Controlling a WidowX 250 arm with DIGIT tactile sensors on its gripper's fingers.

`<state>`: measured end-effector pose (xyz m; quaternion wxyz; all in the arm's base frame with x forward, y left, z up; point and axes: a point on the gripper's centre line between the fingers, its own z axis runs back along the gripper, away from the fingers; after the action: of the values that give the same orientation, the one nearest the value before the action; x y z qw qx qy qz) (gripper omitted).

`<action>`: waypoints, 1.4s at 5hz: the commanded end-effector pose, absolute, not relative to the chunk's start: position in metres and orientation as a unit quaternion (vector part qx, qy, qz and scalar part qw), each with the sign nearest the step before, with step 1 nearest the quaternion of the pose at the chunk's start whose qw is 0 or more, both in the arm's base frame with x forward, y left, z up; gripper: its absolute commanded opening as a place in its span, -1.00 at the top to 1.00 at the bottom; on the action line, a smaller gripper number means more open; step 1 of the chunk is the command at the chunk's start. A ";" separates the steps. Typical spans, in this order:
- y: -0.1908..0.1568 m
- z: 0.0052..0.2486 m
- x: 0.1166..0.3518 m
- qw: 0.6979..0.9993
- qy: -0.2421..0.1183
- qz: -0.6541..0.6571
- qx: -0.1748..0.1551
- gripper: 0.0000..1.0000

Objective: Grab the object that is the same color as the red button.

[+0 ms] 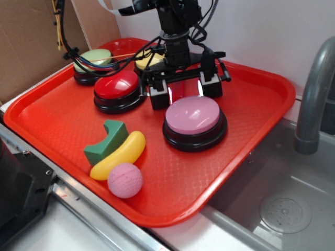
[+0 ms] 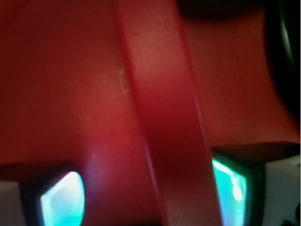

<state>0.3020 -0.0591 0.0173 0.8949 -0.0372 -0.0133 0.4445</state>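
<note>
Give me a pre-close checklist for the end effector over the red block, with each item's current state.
1. End effector lowered to the tray: ok.
2. Red block lies between the fingers: ok.
3. Block centred in the gap: not ok, it sits nearer one finger.
4. Fingers clear of the pink button: cannot tell.
5. Fingers clear of the red button: ok.

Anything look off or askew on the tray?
Nothing stands out. Four domed buttons sit upright on the red tray, toys grouped at its front. The gripper is down behind the pink button, jaws open astride the red block, which runs slightly diagonal between the fingers in the wrist view.
</note>
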 end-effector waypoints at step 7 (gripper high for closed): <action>-0.007 0.101 0.220 0.998 0.017 -0.007 -0.056 1.00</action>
<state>0.2074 -0.0181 0.0897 0.9975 -0.0565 0.0419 -0.0061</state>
